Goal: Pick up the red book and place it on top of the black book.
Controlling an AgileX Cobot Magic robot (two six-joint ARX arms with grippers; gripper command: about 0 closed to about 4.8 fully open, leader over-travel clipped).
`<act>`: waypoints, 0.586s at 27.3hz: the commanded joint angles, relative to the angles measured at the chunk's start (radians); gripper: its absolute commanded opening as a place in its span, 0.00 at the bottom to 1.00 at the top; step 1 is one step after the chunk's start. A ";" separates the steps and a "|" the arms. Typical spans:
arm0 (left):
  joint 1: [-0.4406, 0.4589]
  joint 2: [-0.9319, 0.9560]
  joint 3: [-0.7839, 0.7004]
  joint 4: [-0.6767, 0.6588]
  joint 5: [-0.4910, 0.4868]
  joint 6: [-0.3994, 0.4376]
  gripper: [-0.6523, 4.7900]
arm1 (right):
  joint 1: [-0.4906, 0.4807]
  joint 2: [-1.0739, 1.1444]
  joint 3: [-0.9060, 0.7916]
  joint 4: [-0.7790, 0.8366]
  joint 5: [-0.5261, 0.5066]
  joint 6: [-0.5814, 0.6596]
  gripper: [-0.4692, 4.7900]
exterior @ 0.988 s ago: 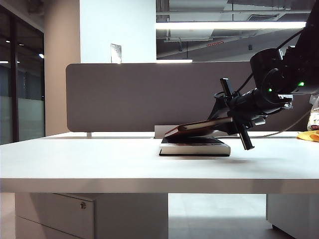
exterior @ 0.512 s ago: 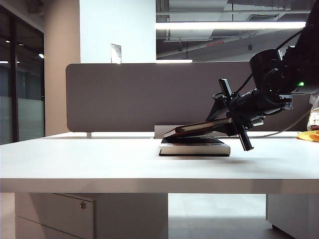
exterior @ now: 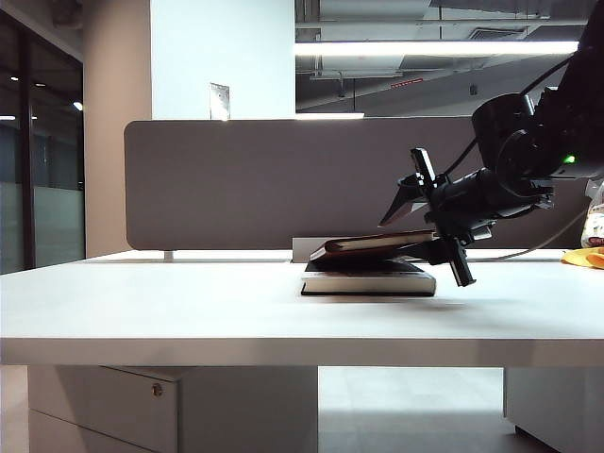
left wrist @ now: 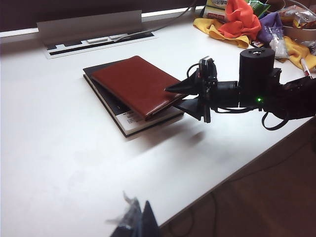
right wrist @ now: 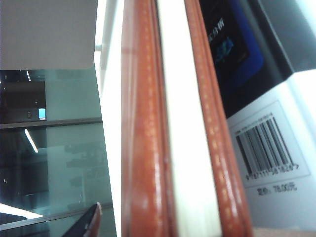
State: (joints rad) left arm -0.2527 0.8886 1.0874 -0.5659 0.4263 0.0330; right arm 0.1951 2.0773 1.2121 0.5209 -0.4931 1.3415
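The white table (exterior: 189, 311) runs under a grey partition (exterior: 264, 179), with ceiling strip lights above and bright cloths (left wrist: 232, 22) heaped at its far corner. The red book (exterior: 377, 245) lies on the black book (exterior: 368, 280), slightly tilted, overhanging toward my right gripper (exterior: 429, 222). That arm reaches in level from the right, its 2 fingers spread wide around the book's end, not pinching it. Of my left gripper (left wrist: 136, 219) I see only the tips, high over the table's near edge; I cannot tell its state.
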 commanded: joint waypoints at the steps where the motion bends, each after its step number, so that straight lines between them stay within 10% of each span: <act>1: 0.002 0.013 0.006 0.000 0.005 0.013 0.11 | 0.001 -0.011 0.006 0.029 -0.011 -0.003 0.49; 16: -0.035 0.182 0.006 0.098 0.050 0.011 0.11 | 0.001 -0.011 0.006 0.029 -0.022 -0.003 0.48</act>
State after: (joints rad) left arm -0.2852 1.0599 1.0874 -0.5240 0.4683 0.0372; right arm 0.1951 2.0773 1.2121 0.5205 -0.5068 1.3415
